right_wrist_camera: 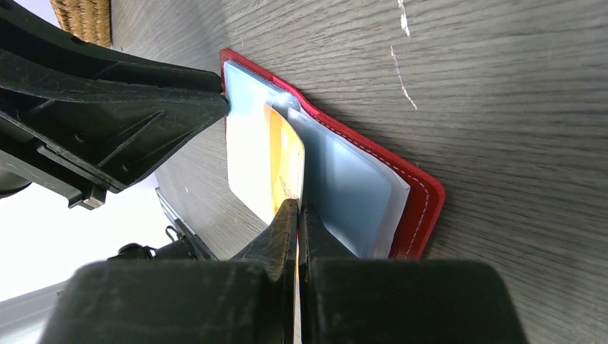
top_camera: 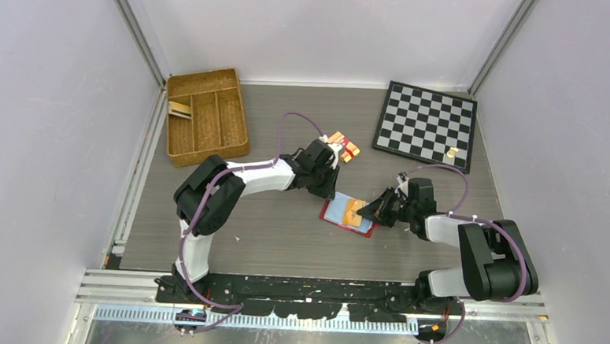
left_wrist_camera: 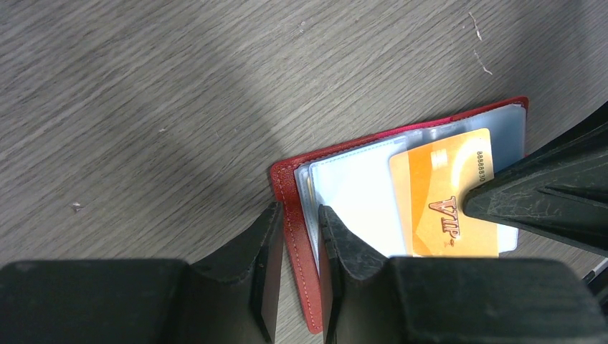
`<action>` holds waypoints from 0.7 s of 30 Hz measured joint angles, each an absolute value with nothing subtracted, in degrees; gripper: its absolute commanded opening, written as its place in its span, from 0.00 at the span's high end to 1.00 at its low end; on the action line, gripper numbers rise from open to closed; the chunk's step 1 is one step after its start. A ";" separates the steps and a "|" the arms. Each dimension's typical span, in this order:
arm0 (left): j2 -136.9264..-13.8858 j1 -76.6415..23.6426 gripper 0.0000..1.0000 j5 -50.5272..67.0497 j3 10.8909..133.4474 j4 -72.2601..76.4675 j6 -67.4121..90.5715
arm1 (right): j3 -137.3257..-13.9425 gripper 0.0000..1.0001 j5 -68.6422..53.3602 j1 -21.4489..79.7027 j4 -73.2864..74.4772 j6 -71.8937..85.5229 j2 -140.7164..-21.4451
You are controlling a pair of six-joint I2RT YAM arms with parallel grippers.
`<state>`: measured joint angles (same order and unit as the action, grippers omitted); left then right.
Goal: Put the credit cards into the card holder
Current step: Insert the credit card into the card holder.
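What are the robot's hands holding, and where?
Right gripper pinches the orange VIP card by one edge. Left gripper seems to clamp the card holder at its red edge.

The table (top_camera: 282,246) is a dark grey wood-grain surface with a few small pale flecks on it. At its far left corner lies a brown wicker divided tray (top_camera: 178,156), set slightly askew. At the far right lies a black-and-white chessboard (top_camera: 415,119), also turned at an angle. Between them, nearer the middle, rests a small orange-and-red banded pack (top_camera: 344,146). Closer in, near the centre, the dark-red card holder (top_camera: 336,209) lies open and flat, its bluish sleeves facing up.
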<state>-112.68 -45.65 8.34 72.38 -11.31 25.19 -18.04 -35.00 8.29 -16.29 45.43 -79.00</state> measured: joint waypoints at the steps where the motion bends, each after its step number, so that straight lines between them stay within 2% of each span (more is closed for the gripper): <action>1: -112.64 -45.65 0.77 8.34 72.31 -11.20 25.23 | -18.04 0.99 -34.94 8.32 -16.29 45.43 -79.00; 21: -112.33 -45.65 0.78 8.34 71.64 -10.35 25.56 | -18.00 0.99 -31.11 10.59 -16.86 46.33 -78.24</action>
